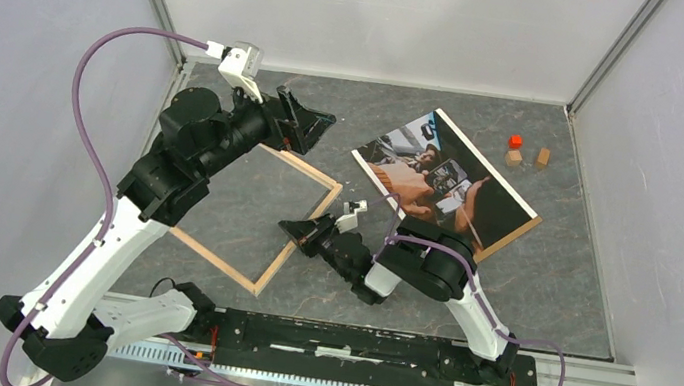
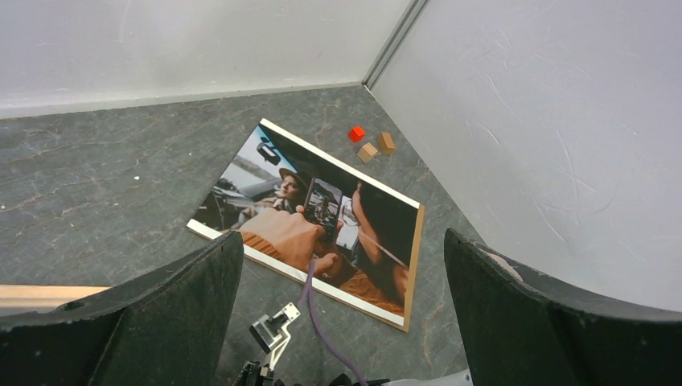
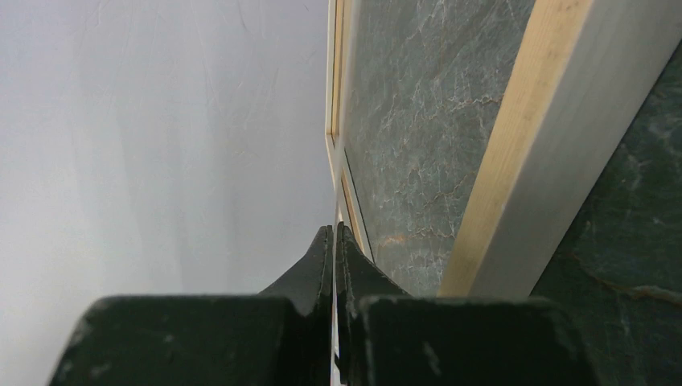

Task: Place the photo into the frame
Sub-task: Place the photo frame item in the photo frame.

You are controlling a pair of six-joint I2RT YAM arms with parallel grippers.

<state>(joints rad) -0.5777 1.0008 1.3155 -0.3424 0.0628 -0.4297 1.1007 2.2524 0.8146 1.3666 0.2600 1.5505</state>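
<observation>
Top view: left claw (image 1: 312, 126), jaws spread and empty, hangs near the 12 o'clock corner of the frame (image 1: 212, 260), a thin pale-wood rectangle lying at 9 o'clock on the grey veined table (image 1: 567, 285); right claw (image 1: 300, 232) sits at its 3 o'clock rail, with the white-bordered photo (image 1: 445, 182) at 2 o'clock. Left wrist: fingers (image 2: 161, 322) wide apart, nothing between, photo flat beyond. Right wrist: fingers (image 3: 310, 273) closed to a hairline slit; grip on the frame cannot be told.
</observation>
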